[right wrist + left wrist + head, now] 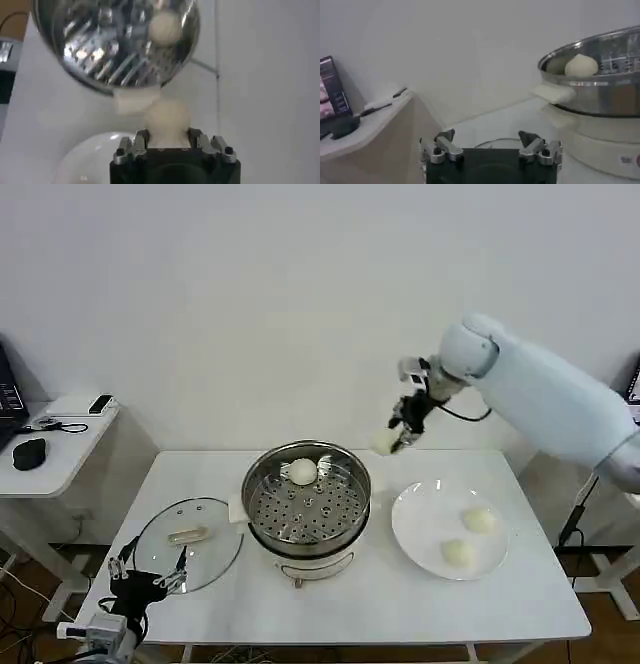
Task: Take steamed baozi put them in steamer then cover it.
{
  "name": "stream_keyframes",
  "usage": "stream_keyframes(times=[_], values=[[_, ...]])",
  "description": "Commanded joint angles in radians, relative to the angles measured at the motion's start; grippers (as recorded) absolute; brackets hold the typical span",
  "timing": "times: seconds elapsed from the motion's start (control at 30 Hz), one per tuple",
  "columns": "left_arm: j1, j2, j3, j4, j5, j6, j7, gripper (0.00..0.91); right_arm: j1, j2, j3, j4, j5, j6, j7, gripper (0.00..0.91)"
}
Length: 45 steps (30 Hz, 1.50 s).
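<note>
The right gripper point(392, 442) is raised above the white table point(520, 584), just beyond the right rim of the steamer point(307, 502), its jaws pinched on one steamed baozi point(167, 120). A second baozi point(303, 472) is seen on the perforated tray at the far side of the steamer, and two more point(479, 520) point(458, 554) are left on the white plate point(415, 524) to the right. The cover point(189, 542) lies flat left of the steamer, with the left gripper point(148, 577) held near its front edge, jaws spread and empty
</note>
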Motion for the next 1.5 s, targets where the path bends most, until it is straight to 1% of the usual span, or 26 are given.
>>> stream_keyframes(times=[0.03, 0.13, 0.27, 0.3, 0.5, 0.63, 0.73, 0.9, 1.03, 1.3, 1.5], values=[[-0.003, -0.002, -0.004, -0.033, 0.004, 0.015, 0.001, 0.907, 0.095, 0.097, -0.061, 0.013, 0.104, -0.043, -0.001, 0.534], [-0.009, -0.005, -0.005, -0.027, 0.005, 0.016, 0.0, 0.907, 0.081, 0.159, -0.083, 0.014, 0.132, -0.061, 0.011, 0.534], [-0.013, -0.018, -0.004, -0.018, 0.005, 0.015, -0.001, 0.907, 0.033, 0.233, -0.088, -0.007, 0.131, -0.068, 0.016, 0.534], [-0.014, -0.021, -0.004, -0.017, 0.005, 0.015, -0.001, 0.907, 0.016, 0.258, -0.089, -0.022, 0.126, -0.067, 0.018, 0.534], [-0.017, -0.025, -0.006, -0.016, 0.005, 0.015, 0.001, 0.907, -0.061, 0.337, -0.089, -0.101, 0.09, -0.064, 0.026, 0.534], [-0.021, -0.021, -0.011, -0.005, 0.003, 0.015, 0.0, 0.907, -0.108, 0.396, -0.062, -0.191, 0.034, -0.051, 0.031, 0.534], [-0.026, -0.018, -0.012, 0.009, 0.003, 0.014, 0.0, 0.907, -0.135, 0.429, -0.047, -0.228, 0.009, -0.044, 0.037, 0.534], [-0.036, -0.018, -0.009, 0.023, 0.002, 0.014, 0.001, 0.907, -0.157, 0.451, -0.046, -0.223, 0.002, -0.044, 0.041, 0.534], [-0.041, -0.018, -0.006, 0.032, 0.002, 0.014, 0.0, 0.907, -0.175, 0.472, -0.045, -0.238, -0.018, -0.036, 0.062, 0.534], [-0.04, -0.008, -0.02, 0.033, -0.004, 0.014, 0.004, 0.907, -0.206, 0.482, -0.031, -0.256, -0.059, -0.023, 0.078, 0.534], [-0.042, -0.009, -0.016, 0.031, -0.005, 0.013, 0.005, 0.907, -0.21, 0.5, -0.019, -0.302, -0.086, -0.01, 0.095, 0.534]])
